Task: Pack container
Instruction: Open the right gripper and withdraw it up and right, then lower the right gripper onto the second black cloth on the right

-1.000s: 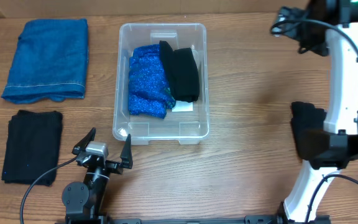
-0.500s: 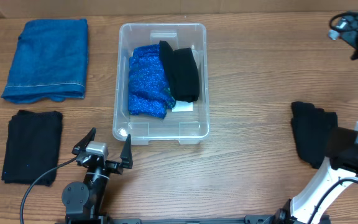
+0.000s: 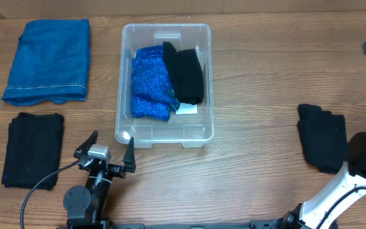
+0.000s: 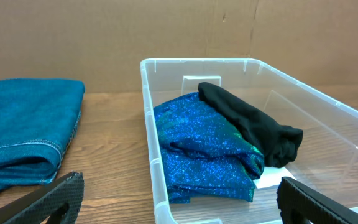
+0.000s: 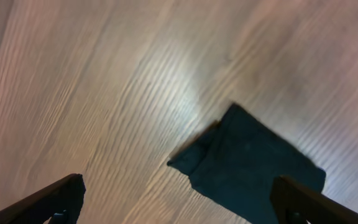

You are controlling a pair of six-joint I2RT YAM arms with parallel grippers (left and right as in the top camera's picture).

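Two cloths (image 3: 150, 83) are counted inside one container (image 3: 166, 137), three outside; left gripper (image 3: 112, 140) and right gripper (image 5: 176, 190) are held spread, the latter cropped overhead.

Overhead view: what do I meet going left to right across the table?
Folded blue denim cloth → clear rectangular plastic container, holding sparkly blue fabric then rolled black fabric → loose black cloth at the right.

the clear container (image 3: 164, 137) sits upright mid-table, holding glittery blue cloth (image 3: 150, 83) beside black cloth (image 3: 186, 75).
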